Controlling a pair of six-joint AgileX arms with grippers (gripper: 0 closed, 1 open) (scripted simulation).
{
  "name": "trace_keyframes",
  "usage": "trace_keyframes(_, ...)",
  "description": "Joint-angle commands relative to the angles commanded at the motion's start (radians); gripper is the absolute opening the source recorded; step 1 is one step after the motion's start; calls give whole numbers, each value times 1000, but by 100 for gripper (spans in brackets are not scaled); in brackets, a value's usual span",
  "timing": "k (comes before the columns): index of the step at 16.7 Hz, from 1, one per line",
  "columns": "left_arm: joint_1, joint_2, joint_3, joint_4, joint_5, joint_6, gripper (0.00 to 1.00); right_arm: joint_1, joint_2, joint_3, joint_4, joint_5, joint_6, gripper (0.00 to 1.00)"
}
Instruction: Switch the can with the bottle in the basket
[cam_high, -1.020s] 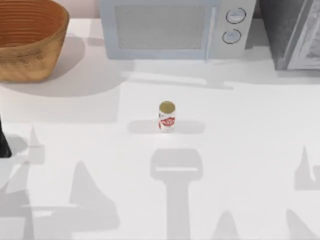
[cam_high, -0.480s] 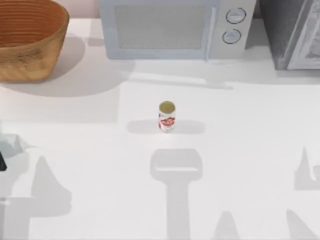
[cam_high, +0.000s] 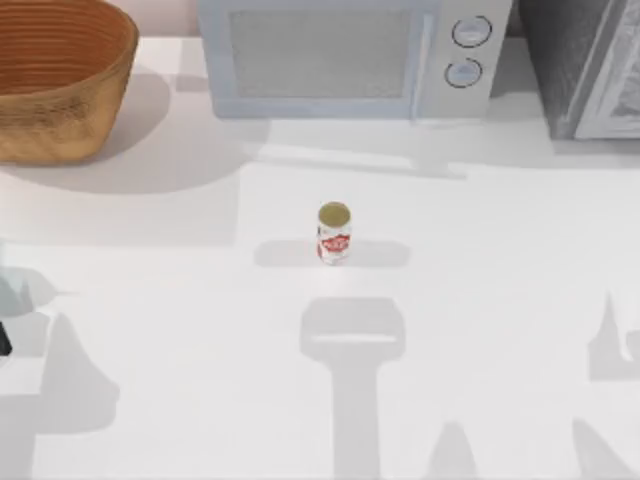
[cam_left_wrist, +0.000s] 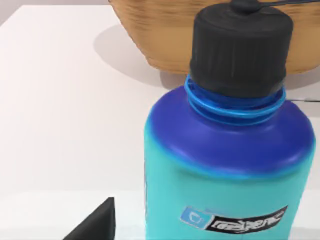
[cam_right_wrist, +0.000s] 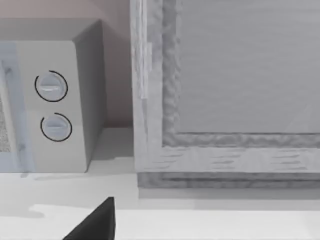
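One can (cam_high: 333, 233), one basket (cam_high: 60, 80), one bottle (cam_left_wrist: 225, 150), one microwave (cam_high: 350, 55).

White table (cam_high: 200, 330), matte, crossed by grey shadows. Standing directly on it: basket (cam_high: 55, 85) at the far left corner, upright, wide rim up; microwave (cam_high: 350, 55) along the back edge, centre, two round dials at its right end; grey textured cabinet (cam_high: 590, 65) at the far right corner, just beside the microwave. Can (cam_high: 333, 233) upright near the table's middle, well apart from everything else. In the left wrist view, a bottle (cam_left_wrist: 225, 165), teal with blue shoulder and black cap, stands near the basket; its base is out of frame
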Motion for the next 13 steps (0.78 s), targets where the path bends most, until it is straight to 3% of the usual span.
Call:
trace_keyframes(6, -11, 2, 11, -10, -9, -2, 100, 0, 0, 0, 0, 0, 0, 100)
trace_keyframes(13, -105, 62, 193, -118, -101, -26, 100, 0, 0, 0, 0, 0, 0, 100)
